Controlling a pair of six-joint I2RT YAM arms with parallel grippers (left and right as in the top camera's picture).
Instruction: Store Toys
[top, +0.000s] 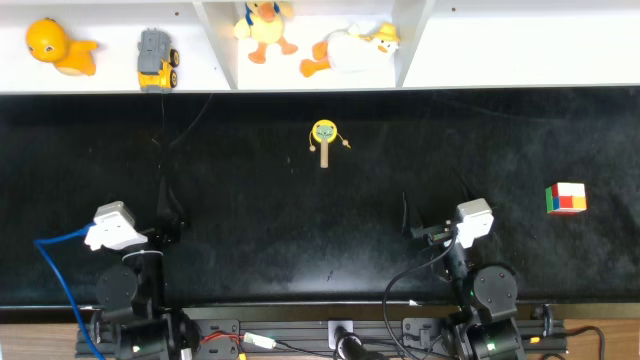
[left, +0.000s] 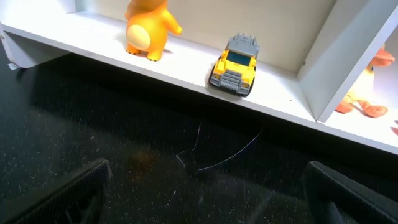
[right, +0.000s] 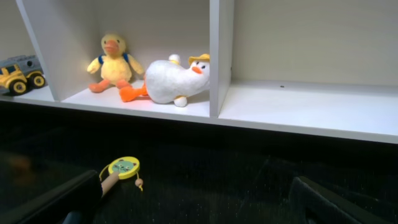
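Top view puts the rattle drum (top: 324, 137) on the black table (top: 250, 230), just short of the shelf (top: 500, 60) and well apart from the colour cube (top: 566, 198) at the right. The right gripper (right: 199, 208), fingers spread and holding nothing, would do best to close across the wooden handle rather than the round head, minding the loose bead cords. The left gripper (left: 205, 205) is likewise released. The drum has a yellow rim, a green face and a pale stick.

Probable rattle (top: 324, 140) before shelf (top: 500, 50); cube (top: 566, 198) right
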